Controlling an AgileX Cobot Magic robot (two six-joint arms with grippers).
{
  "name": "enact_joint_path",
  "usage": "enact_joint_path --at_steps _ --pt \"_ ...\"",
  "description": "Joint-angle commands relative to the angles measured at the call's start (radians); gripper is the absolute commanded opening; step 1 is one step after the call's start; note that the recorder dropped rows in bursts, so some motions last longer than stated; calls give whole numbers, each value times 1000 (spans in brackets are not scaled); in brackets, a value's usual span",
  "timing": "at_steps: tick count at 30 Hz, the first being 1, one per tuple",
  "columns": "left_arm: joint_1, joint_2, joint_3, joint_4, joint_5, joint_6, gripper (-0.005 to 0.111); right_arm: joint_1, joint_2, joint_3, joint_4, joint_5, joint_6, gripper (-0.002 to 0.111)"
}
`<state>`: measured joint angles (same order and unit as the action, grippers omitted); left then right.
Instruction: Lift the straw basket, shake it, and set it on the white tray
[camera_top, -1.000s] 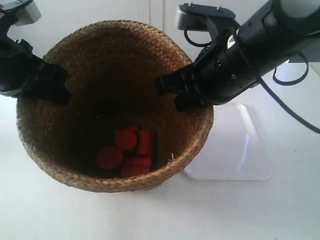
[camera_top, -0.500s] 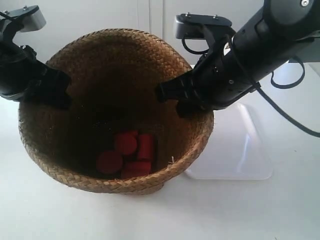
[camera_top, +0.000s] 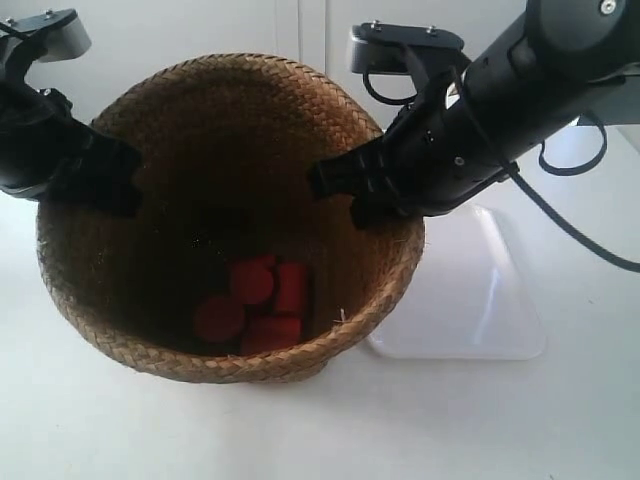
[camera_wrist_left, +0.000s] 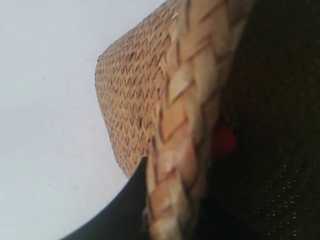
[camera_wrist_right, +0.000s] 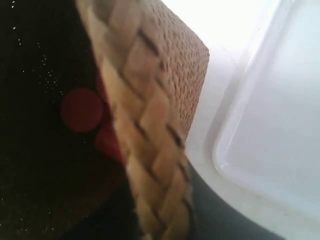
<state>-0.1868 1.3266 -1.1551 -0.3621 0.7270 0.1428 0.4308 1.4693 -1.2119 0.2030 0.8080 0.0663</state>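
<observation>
The straw basket (camera_top: 120, 330) fills the middle of the exterior view, held by its braided rim on two opposite sides. My left gripper (camera_top: 115, 178) is shut on the rim at the view's left, and my right gripper (camera_top: 345, 190) on the rim at its right. In the left wrist view, the braided rim (camera_wrist_left: 190, 115) runs between the black fingers (camera_wrist_left: 120, 210). The right wrist view shows the rim (camera_wrist_right: 145, 115) clamped the same way. The white tray (camera_top: 470, 290) lies just right of the basket, partly behind it, and appears beside the rim as the tray (camera_wrist_right: 280, 115). I cannot tell whether the basket's base touches the table.
Several red cylinders (camera_top: 255, 305) lie in the basket's dark bottom, also seen as red cylinders (camera_wrist_right: 81, 110) and one red piece (camera_wrist_left: 222, 141). White tabletop (camera_top: 500, 420) surrounds the basket and tray. A white wall (camera_top: 200, 25) stands behind.
The basket and both grippers dropped a little in the view, then rose slightly. The red cylinders kept the same arrangement inside. Both grips on the rim stayed the same.
</observation>
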Motion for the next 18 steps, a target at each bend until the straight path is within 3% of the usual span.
enact_joint_path --at_steps 1,15,18 --pt "-5 -11 -9 -29 -8 14 0 4 5 4 -21 -15 -11 0" --pt "-5 -11 -9 -29 0 15 0 4 5 4 -21 -15 -9 0" --pt "-5 -39 -54 -71 87 15 0 4 -40 -43 1 122 -9 0"
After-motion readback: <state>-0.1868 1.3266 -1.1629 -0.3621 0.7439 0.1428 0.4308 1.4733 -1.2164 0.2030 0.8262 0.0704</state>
